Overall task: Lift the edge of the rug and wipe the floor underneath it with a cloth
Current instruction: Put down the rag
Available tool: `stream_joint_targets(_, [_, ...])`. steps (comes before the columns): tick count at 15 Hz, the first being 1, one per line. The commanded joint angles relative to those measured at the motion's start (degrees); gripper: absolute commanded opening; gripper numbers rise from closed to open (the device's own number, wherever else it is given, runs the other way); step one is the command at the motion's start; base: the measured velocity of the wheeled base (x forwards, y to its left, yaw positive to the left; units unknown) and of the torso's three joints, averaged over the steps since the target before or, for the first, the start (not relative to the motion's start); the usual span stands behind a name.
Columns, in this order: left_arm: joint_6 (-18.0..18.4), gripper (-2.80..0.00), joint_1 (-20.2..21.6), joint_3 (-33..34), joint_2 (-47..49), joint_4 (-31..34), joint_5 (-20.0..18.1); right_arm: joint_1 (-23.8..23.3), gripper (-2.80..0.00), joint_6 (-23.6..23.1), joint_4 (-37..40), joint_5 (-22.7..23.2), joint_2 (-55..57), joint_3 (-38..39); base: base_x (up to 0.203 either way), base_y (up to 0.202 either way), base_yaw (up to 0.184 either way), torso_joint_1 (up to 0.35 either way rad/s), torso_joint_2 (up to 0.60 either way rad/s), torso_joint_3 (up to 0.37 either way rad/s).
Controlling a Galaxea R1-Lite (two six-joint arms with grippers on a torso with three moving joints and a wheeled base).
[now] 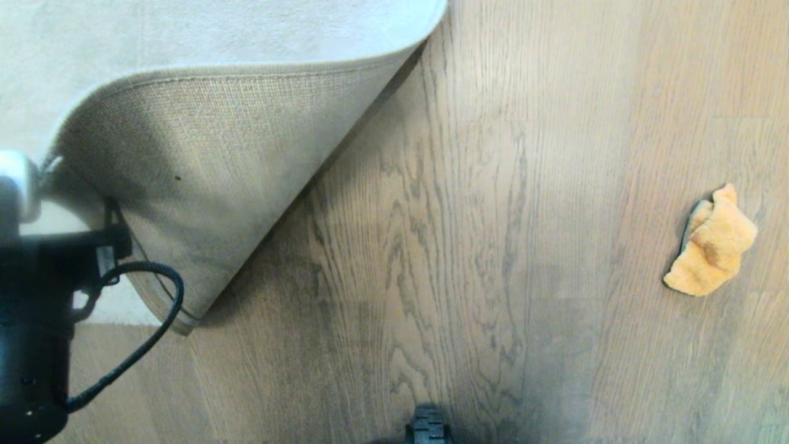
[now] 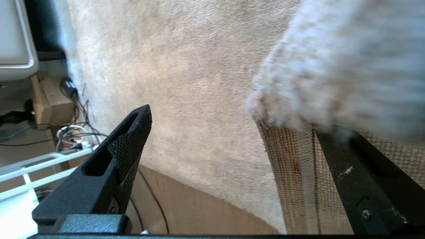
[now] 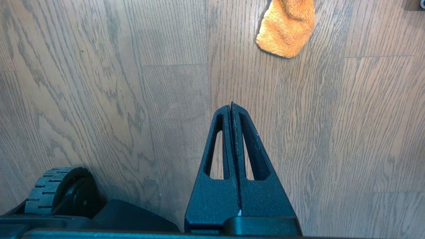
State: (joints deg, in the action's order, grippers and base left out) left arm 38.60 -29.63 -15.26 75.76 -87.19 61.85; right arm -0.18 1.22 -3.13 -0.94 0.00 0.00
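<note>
Cropping the left gripper [image 2: 232,146] at frame left — jaws wide — the head view shows the rug edge [image 1: 246,77] folded, beige backing up; right gripper [image 3: 231,105] closed.

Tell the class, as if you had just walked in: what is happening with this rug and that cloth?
The rug edge is folded back over the rug, its beige backing up, baring the floor. The left gripper is at the fold with its fingers wide open, one of them against the backing; it grips nothing. The orange cloth lies untouched on the floor to the right. The right gripper hangs shut above the floor, short of the cloth. No wiping yet.
</note>
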Motion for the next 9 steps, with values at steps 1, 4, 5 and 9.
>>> stream_joint_targets(1, [0.16, 0.0, -2.8, 0.03, -0.64, -1.33, 1.47, 0.01, -2.8, 0.01, -0.03, -0.02, 0.09, 0.0, 0.0, 0.0, 0.0, 0.0, 0.0, 0.0])
stream_joint_targets(4, [0.0, 0.0, -6.51, 0.23, -0.67, -1.36, 4.16, 0.01, -2.8, 0.01, -0.03, -0.03, 0.09, 0.0, 0.0, 0.0, 0.0, 0.0, 0.0, 0.0])
stream_joint_targets(5, [-0.02, 0.0, -7.12, 0.23, -0.61, -1.33, 4.59, 0.01, -2.8, 0.01, -0.03, -0.03, 0.09, 0.0, 0.0, 0.0, 0.0, 0.0, 0.0, 0.0])
stream_joint_targets(9, [-0.02, 0.0, -8.9, 0.09, -1.79, -1.49, 4.59, 0.01, -2.8, 0.01, -0.03, 0.06, 0.09, 0.0, 0.0, 0.0, 0.0, 0.0, 0.0, 0.0])
